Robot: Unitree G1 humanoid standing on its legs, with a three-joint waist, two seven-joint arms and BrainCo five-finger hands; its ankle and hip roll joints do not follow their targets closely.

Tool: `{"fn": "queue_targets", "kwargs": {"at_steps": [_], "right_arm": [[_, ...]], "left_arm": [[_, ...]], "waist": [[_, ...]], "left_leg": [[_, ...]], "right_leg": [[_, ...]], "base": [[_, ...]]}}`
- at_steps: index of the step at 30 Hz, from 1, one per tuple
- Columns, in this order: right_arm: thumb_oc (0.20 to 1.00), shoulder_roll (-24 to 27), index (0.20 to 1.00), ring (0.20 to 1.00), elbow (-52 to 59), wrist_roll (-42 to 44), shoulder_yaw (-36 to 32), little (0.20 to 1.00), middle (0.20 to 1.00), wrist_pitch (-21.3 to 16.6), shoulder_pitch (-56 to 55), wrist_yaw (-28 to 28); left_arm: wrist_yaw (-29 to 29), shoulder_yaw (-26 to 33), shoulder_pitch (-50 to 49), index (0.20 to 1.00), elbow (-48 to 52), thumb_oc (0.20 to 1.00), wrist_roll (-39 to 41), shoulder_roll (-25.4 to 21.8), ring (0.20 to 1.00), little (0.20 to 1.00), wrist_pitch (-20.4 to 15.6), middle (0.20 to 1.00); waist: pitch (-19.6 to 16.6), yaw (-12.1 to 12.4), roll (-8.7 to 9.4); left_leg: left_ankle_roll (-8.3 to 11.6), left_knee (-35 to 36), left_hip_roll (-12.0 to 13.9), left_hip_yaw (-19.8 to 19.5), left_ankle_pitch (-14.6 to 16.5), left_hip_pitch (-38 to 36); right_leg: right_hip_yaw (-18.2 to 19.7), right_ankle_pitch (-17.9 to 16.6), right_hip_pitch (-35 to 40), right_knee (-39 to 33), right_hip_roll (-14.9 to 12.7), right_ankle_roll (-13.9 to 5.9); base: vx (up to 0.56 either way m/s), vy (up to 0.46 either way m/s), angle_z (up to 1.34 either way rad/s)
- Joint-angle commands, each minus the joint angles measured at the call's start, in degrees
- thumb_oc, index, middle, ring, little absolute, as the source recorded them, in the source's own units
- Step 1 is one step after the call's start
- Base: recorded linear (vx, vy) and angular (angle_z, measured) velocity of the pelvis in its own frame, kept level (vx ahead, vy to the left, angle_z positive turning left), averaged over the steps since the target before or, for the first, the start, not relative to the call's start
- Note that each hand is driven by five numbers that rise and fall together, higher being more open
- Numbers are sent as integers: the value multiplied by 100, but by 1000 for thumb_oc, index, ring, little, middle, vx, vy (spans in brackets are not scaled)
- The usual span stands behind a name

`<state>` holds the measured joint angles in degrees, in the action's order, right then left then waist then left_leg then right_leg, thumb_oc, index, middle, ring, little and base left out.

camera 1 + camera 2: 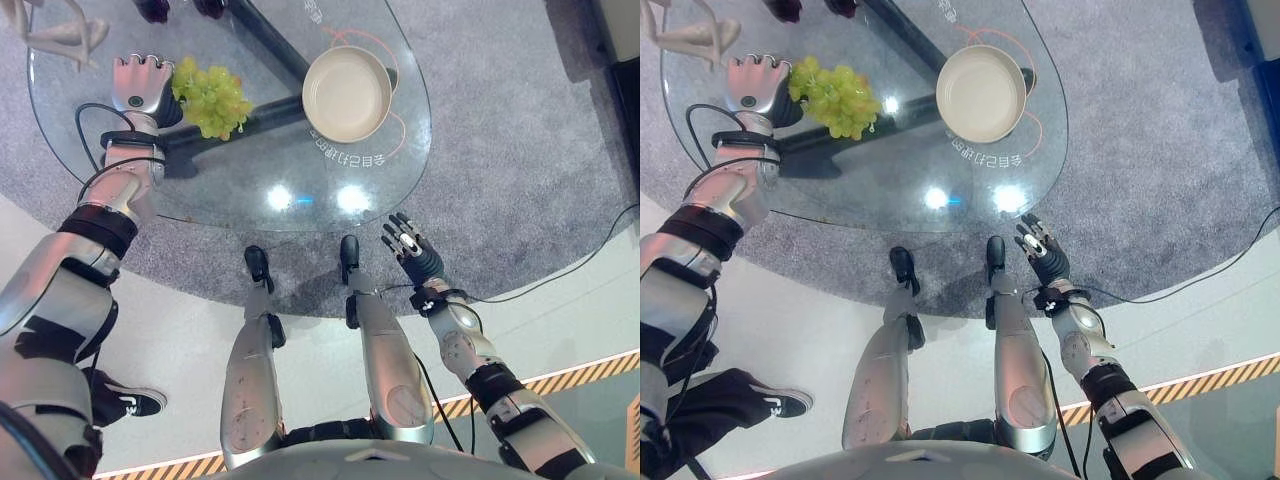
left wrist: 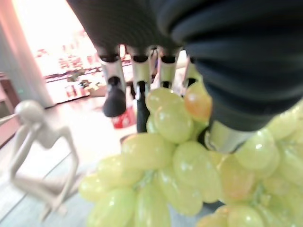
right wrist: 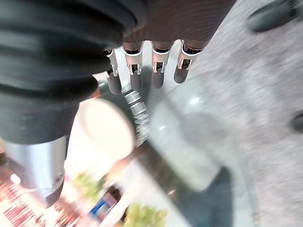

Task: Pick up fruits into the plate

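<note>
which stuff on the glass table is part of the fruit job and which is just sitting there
Part of the job: bunch of green grapes, beige plate, left hand beside the grapes.

Just sitting there: white figurine, glass table.

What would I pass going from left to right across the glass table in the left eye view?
White figurine → robot's left hand → bunch of green grapes, touching that hand → cream plate, apart from the grapes, near the right edge of the glass table.
</note>
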<state>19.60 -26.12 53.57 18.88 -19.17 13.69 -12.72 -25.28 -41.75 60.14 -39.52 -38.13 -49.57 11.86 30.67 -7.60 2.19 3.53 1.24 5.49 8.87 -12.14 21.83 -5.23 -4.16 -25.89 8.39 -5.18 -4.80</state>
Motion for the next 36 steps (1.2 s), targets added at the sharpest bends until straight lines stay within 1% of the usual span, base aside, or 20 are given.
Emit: {"fn": "queue_targets", "kwargs": {"at_steps": [1,2,4,5,6,9,10,11,12,13,14,17,19,20,22,23,24,25,30,36], "right_arm": [[1000,192,1000,1000,820,-326,-495,1000,1000,-279,-265,-165],[1000,271,1000,1000,1016,-421,-609,1000,1000,-188,-241,-294],[1000,408,1000,1000,1195,-634,-707,1000,1000,-12,-229,-374],[1000,420,1000,1000,1211,-664,-714,1000,1000,5,-229,-379],[1000,512,1000,1000,1291,-748,-759,1000,1000,119,-213,-438],[1000,869,1000,1000,1485,-866,-842,1000,1000,431,-115,-653],[1000,987,1000,1000,1539,-881,-864,1000,1000,533,-71,-745],[1000,1185,1000,1000,1649,-903,-906,1000,1000,706,-10,-840],[1000,1323,1000,1000,1705,-893,-943,1000,1000,832,42,-899],[1000,1360,1000,1000,1720,-912,-951,1000,1000,870,65,-932],[1000,1637,1000,1000,1826,-882,-943,1000,1000,1126,206,-1078],[1000,1859,1000,1000,1915,-831,-922,1000,1000,1541,464,-1345],[1000,1884,1000,1000,1939,-837,-898,1000,1000,1727,551,-1485],[1000,1954,1000,1000,1952,-841,-824,1000,1000,1945,666,-1641],[1000,2037,1000,1000,1972,-789,-660,1000,1000,2191,809,-1776],[1000,2099,1000,1000,1985,-703,-568,1000,1000,2344,870,-1894],[1000,2114,1000,1000,1988,-676,-546,1000,1000,2402,899,-1910],[1000,2116,1000,1000,1981,-663,-475,1000,1000,2536,968,-2020],[1000,2006,1000,1000,2062,-527,-212,1000,1000,3003,1089,-2214],[1000,1675,1000,1000,2140,-432,126,1000,1000,3332,1207,-2384]], "left_arm": [[-11,531,91,200,351,200,-361,-560,200,200,-265,200],[125,517,58,200,523,200,-377,-697,200,200,-493,200],[270,471,-9,200,726,200,-385,-858,200,200,-724,200],[281,465,-17,200,744,200,-382,-874,200,200,-743,200],[346,449,-49,200,855,200,-386,-952,200,200,-826,200],[473,360,-103,200,1120,200,-350,-1220,200,200,-1170,200],[506,360,-136,200,1210,200,-334,-1295,200,200,-1282,200],[553,370,-204,200,1389,200,-339,-1430,200,200,-1511,200],[562,383,-255,200,1509,200,-350,-1515,200,200,-1634,200],[565,398,-273,200,1542,200,-354,-1540,200,200,-1670,200],[633,409,-339,200,1793,200,-282,-1683,200,200,-1866,200],[715,554,-570,200,2207,200,-312,-1796,200,200,-2098,200],[760,685,-737,200,2370,200,-359,-1816,200,200,-2212,200],[798,781,-891,200,2527,200,-402,-1849,200,200,-2366,200],[888,839,-1048,200,2727,200,-420,-1870,200,200,-2512,200],[874,874,-1154,200,2807,200,-443,-1885,200,200,-2685,200],[887,884,-1181,200,2840,200,-442,-1885,200,200,-2730,200],[901,891,-1257,200,2939,200,-473,-1873,200,200,-2840,200],[1035,877,-1397,200,3291,200,-411,-1699,200,200,-3247,200],[1356,666,-1316,200,3714,200,-276,-1304,200,200,-3475,200]], "waist": [[-87,46,-37],[-89,66,-17],[-184,85,-7],[-191,86,-6],[-249,97,-3],[-424,132,-16],[-491,148,-16],[-580,171,-25],[-634,187,-33],[-655,191,-35],[-804,232,-53],[-1016,307,-61],[-1117,349,-59],[-1254,397,-57],[-1438,461,-48],[-1573,507,-45],[-1613,521,-47],[-1741,557,-53],[-2119,679,-58],[-2366,769,-82]], "left_leg": [[-104,-185,-417,29,930,-533],[-102,-180,-402,28,964,-672],[-93,-150,-387,36,993,-821],[-90,-143,-385,37,994,-839],[-85,-121,-382,36,999,-909],[-59,-30,-369,27,1037,-1142],[-50,-12,-367,31,1016,-1169],[-36,20,-364,34,1030,-1273],[-28,44,-367,32,1067,-1383],[-25,49,-368,35,1046,-1383],[-12,67,-369,42,1062,-1491],[-8,82,-369,35,1096,-1667],[-9,94,-368,20,1105,-1748],[-16,104,-369,7,1127,-1861],[-16,129,-366,-9,1144,-2005],[-19,151,-376,-33,1158,-2104],[-19,155,-380,-40,1164,-2132],[-27,172,-394,-69,1187,-2234],[-56,235,-433,-154,1249,-2524],[-84,285,-484,-265,1344,-2791]], "right_leg": [[-154,205,421,1,212,-51],[-175,225,567,-11,203,-66],[-196,243,733,-56,193,-81],[-197,243,754,-65,193,-83],[-206,252,838,-93,186,-88],[-234,289,1094,-182,157,-118],[-242,251,1147,-240,151,-119],[-261,248,1278,-311,129,-129],[-275,283,1394,-339,109,-138],[-276,252,1403,-367,106,-134],[-308,247,1551,-446,67,-139],[-354,252,1771,-536,21,-138],[-373,261,1878,-570,10,-137],[-395,278,2019,-602,-1,-137],[-438,288,2203,-662,-17,-141],[-462,299,2328,-703,-17,-137],[-474,304,2370,-718,-17,-134],[-504,316,2490,-757,-18,-127],[-638,330,2860,-912,-56,-133],[-774,350,3202,-1065,-85,-157]], "base": [[72,-89,8],[75,-78,6],[74,-57,6],[65,-40,12],[67,-38,13],[87,-31,8],[100,-16,3],[109,-7,2],[93,0,-1],[110,25,0],[83,29,2],[97,22,3],[99,1,2],[126,-7,2],[171,-11,5],[157,-5,6],[176,6,6],[142,14,6],[139,14,10],[67,24,14]]}}
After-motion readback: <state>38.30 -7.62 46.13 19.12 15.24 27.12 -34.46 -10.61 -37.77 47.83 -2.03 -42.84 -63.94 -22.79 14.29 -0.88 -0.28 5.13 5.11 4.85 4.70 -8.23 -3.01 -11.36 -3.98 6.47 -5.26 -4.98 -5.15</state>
